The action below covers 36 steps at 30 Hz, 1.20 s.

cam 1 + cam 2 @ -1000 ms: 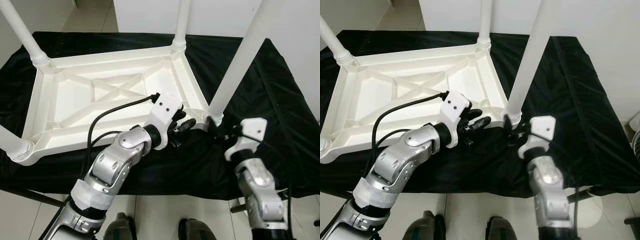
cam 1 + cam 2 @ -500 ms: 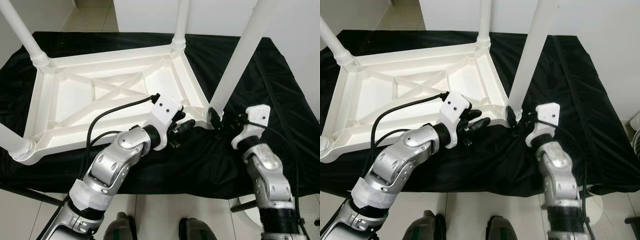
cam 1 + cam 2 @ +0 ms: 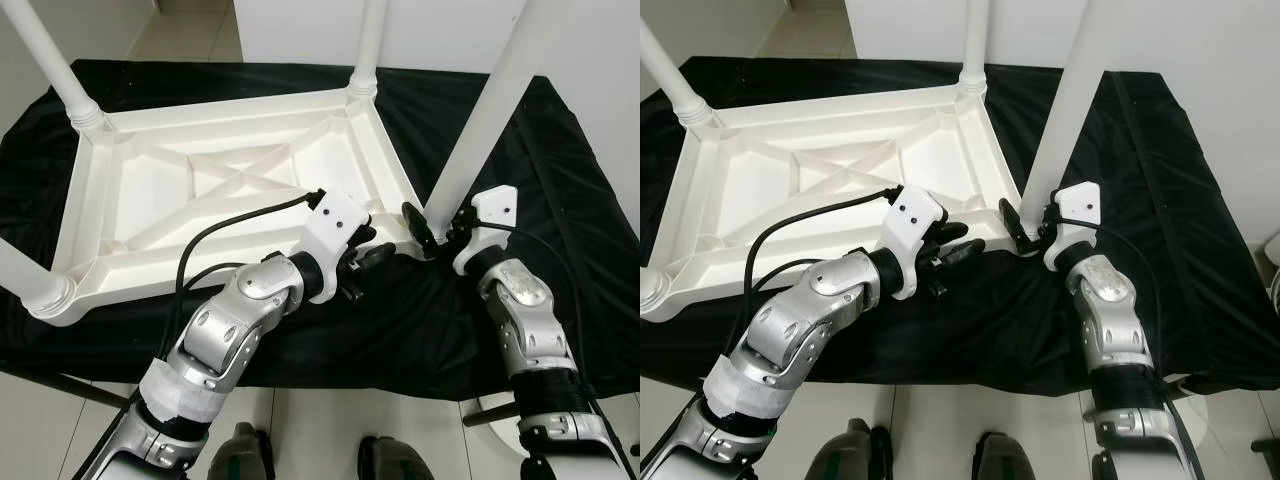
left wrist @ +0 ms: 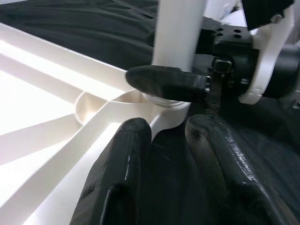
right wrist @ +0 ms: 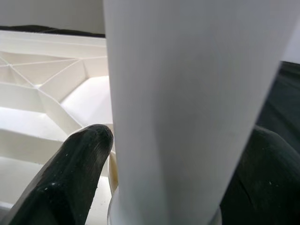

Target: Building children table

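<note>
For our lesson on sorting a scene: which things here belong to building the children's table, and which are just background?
Belongs to the job:
upturned white plastic tabletop
white round leg at the near right corner
right hand around that leg's base
left hand by the tabletop's near edge

Just there:
black cloth
pale tiled floor

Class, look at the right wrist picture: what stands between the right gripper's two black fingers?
The white table leg stands between the right gripper's fingers, just above its socket.
</note>
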Tool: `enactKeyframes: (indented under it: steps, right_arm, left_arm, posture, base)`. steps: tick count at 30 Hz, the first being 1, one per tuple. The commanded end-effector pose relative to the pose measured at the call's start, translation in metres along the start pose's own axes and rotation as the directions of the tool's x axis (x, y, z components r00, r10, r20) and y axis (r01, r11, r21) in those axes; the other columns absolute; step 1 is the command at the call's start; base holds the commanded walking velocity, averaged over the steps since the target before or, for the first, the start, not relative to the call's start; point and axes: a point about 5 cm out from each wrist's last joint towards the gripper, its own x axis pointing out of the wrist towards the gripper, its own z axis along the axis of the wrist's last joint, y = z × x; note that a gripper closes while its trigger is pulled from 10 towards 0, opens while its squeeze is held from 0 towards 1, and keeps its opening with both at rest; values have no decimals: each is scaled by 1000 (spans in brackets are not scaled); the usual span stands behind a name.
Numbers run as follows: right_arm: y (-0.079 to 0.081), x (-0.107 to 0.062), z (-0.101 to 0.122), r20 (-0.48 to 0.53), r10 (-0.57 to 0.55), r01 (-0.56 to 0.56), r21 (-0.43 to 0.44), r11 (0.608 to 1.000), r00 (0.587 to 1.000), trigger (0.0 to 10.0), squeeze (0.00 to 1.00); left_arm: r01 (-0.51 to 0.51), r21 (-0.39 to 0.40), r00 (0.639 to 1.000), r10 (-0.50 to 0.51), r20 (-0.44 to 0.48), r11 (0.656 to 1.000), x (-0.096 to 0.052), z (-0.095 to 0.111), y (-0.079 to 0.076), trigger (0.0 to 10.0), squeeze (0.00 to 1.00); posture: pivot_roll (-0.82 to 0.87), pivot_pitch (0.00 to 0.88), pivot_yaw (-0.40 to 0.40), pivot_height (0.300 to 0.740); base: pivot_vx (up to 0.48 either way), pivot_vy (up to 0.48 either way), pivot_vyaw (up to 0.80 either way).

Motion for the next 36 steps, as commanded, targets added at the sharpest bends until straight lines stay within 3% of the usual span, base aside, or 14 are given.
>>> enactKeyframes:
  steps: [1, 3, 5, 16, 17, 24, 29, 36]
  right_arm:
    - [-1, 2, -2, -8, 23, -23, -24, 999, 1000, 10000, 0]
    - [-1, 3, -1, -8, 35, -35, -30, 999, 999, 10000, 0]
    - [-1, 5, -2, -12, 68, -68, -44, 997, 998, 0, 0]
    - [-4, 3, -6, -13, 124, -124, -75, 989, 992, 0, 0]
    - [-3, 2, -7, -24, 123, -124, -79, 989, 992, 10000, 0]
    - [-1, -4, -7, -27, 109, -110, -68, 992, 994, 10000, 0]
    - [12, -18, 0, 3, 51, -51, -12, 999, 999, 10000, 0]
    - [28, -29, 6, -7, -154, 154, 34, 988, 988, 10000, 0]
  left_arm:
    - [32, 15, 999, -33, 7, 999, -1, 2, -4, 10000, 0]
    - [33, 13, 999, -33, 8, 999, 0, 1, -5, 10000, 0]
    - [34, 13, 999, -34, 7, 999, 0, 1, -5, 10000, 0]
    - [35, 12, 999, -35, 7, 999, 0, 1, -6, 10000, 0]
    - [37, 12, 999, -37, 7, 999, 0, 1, -6, 10000, 0]
    - [39, 12, 999, -39, 7, 999, 0, 0, -7, 10000, 0]
    - [49, 8, 999, -49, 3, 999, 1, -1, -9, 10000, 0]
    - [77, 7, 997, -77, -5, 997, 2, -4, -13, 10000, 0]
  posture:
    - [-34, 80, 21, 740]
    - [-35, 80, 20, 740]
    - [-34, 77, 19, 740]
    - [-38, 73, 18, 740]
    - [-41, 72, 19, 740]
    - [-44, 72, 17, 740]
    - [-60, 67, 17, 740]
    - [-78, 67, 16, 740]
  base:
    - [0, 0, 0]
    - [0, 0, 0]
    - [0, 0, 0]
    - [0, 0, 0]
    - [0, 0, 0]
    - [0, 0, 0]
    - [0, 0, 0]
    - [0, 0, 0]
